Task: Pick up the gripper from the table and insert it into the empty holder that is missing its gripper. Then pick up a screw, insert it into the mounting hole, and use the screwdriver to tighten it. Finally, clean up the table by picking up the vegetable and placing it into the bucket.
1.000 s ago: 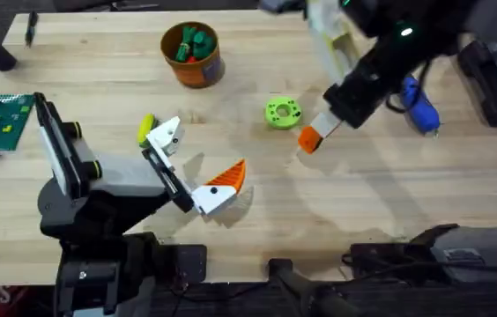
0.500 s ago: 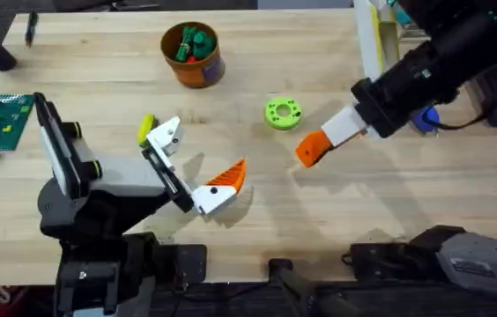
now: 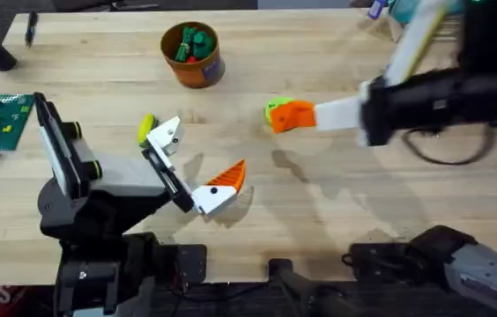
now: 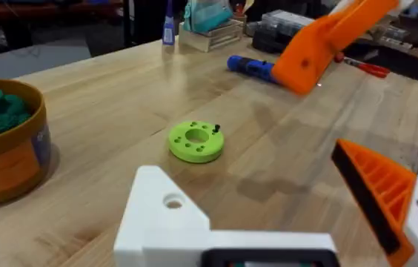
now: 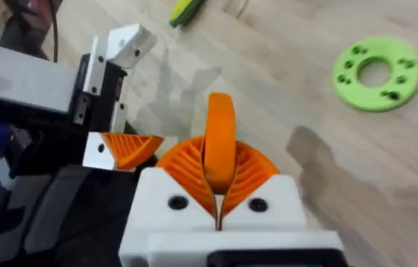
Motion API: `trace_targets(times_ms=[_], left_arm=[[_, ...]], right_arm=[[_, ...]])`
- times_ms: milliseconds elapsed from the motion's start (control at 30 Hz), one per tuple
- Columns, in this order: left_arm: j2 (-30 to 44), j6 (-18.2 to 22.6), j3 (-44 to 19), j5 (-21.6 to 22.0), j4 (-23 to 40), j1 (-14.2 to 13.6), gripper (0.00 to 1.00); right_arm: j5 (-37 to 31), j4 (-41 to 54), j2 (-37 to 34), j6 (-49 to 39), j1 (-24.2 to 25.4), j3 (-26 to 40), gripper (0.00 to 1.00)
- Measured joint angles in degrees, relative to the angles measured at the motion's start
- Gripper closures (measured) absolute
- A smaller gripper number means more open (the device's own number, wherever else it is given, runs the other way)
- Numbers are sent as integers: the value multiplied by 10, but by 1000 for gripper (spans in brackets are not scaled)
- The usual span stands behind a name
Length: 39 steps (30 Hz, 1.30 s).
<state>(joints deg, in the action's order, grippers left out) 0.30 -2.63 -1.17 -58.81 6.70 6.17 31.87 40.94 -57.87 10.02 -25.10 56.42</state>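
While the right gripper (image 5: 216, 159) carries the gripper (image 5: 221, 141), its jaws are pressed closed on that small orange wedge, which stands up between the ribbed pads, over the counter (image 3: 337, 202) just beside the green disc (image 5: 377, 73). The holder (image 3: 167, 134), bare white with a dark hole, waits well apart from the disc on the left gripper (image 3: 191, 169), whose jaws are spread wide and empty. The wedge looks light, stiff and smooth, so a flat-sided pinch seems best.
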Motion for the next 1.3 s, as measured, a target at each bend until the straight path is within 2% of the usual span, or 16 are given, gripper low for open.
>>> trace_targets(times_ms=[133,233,400,533,1000,1167,1200,1300], left_arm=[[0,0,0,0,0,0,15],[0,0,0,0,0,0,15],[0,0,0,0,0,0,16],[0,0,0,0,0,0,15],[0,0,0,-1,0,0,15],[0,0,0,-1,0,0,15],[0,0,0,-1,0,0,15],[0,0,0,-1,0,0,16]], right_arm=[[65,-87,-44,30,0,-64,982],[114,-119,-89,41,0,-78,982],[205,-183,-162,51,0,-79,982],[252,-208,-203,75,0,-79,982],[405,-322,-277,115,0,-80,982],[450,-418,-316,166,0,-80,982],[466,-451,-334,204,0,-80,982],[475,-470,-349,235,0,-80,982]])
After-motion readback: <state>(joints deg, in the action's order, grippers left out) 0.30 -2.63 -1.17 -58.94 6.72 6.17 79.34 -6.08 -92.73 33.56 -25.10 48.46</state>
